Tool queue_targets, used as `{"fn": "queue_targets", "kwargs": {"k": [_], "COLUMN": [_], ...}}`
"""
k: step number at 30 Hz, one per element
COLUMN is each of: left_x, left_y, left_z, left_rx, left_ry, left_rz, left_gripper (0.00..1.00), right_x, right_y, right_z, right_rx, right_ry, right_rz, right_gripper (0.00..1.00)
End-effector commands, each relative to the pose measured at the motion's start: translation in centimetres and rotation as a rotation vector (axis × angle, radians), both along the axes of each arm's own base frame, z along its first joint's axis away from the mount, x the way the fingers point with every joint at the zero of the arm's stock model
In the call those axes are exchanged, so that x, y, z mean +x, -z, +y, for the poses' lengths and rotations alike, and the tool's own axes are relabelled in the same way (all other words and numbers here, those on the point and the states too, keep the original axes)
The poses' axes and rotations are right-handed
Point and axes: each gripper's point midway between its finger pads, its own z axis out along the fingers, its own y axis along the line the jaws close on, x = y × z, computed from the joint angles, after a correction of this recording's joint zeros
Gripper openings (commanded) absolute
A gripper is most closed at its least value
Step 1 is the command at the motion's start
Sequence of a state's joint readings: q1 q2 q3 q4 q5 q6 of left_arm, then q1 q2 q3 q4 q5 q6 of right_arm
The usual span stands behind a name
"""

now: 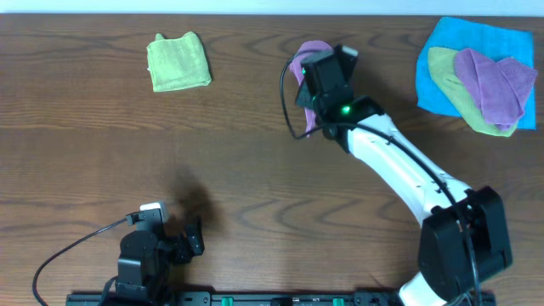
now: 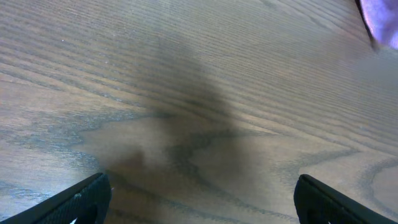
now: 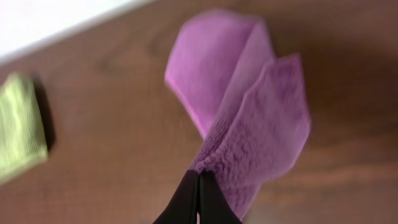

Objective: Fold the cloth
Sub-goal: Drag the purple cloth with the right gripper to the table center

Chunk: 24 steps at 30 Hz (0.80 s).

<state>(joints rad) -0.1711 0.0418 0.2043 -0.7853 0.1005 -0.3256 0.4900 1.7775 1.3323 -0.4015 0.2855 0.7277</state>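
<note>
Wood counter (image 1: 85, 144) seen from above. Lilac cloth (image 1: 311, 53) at upper centre of frame, bunched in loose fold, partly hidden under right arm. Right pincer (image 3: 199, 179) clamped on cloth edge. Left pincer (image 1: 192, 238) at lower left, jaws wide apart, holding nothing. Folded green cloth (image 1: 178, 61) at upper left. Blue cloth (image 1: 446, 42) at upper right.

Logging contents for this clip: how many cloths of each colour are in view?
Purple: 2, cloth in right end effector, piled purple cloth
Green: 2, folded green cloth, piled green cloth
Blue: 1, blue cloth
Total: 5
</note>
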Motion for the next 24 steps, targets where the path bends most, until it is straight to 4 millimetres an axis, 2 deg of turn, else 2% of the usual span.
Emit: {"fn": "queue_targets", "kwargs": {"k": [1,3,6,12,16,20,21,22,24], "left_x": [-0.5,-0.5,-0.5,-0.5,-0.5,-0.5,-0.5,-0.5,-0.5], "left_y": [1.3,1.3,1.3,1.3,1.3,1.3,1.3,1.3,1.3], "left_z": [0.3,0.3,0.3,0.3,0.3,0.3,0.3,0.3,0.3], "left_rx": [0.012,0.012,0.011,0.012,0.012,0.011,0.011,0.012,0.011], "left_ry": [-0.01,-0.01,-0.01,-0.01,-0.01,-0.01,-0.01,-0.01,-0.01], "left_rz": [0.042,0.042,0.042,0.042,0.042,0.042,0.042,0.042,0.042], "left_gripper": [0.95,0.95,0.95,0.95,0.95,0.95,0.95,0.95,0.95], "right_x": [-3.1,-5.7,-8.6,-14.1,-16.4,-17.5,-17.6,-17.6,-17.4], "right_y": [2.4,4.1,6.1,11.1,13.3,14.1,14.1,14.1,14.0], "right_z": [3.3,3.9,3.1,-1.1,-3.0,-3.6,-3.6,-3.6,-3.7], "right_rx": [0.044,0.027,0.004,-0.039,-0.034,-0.045,-0.044,-0.044,-0.05], "right_ry": [-0.147,-0.17,-0.101,0.153,0.272,0.291,0.29,0.29,0.287], "right_rz": [0.126,0.224,0.333,0.522,0.582,0.611,0.613,0.612,0.604], "right_gripper": [0.02,0.02,0.02,0.02,0.01,0.02,0.06,0.23,0.7]}}
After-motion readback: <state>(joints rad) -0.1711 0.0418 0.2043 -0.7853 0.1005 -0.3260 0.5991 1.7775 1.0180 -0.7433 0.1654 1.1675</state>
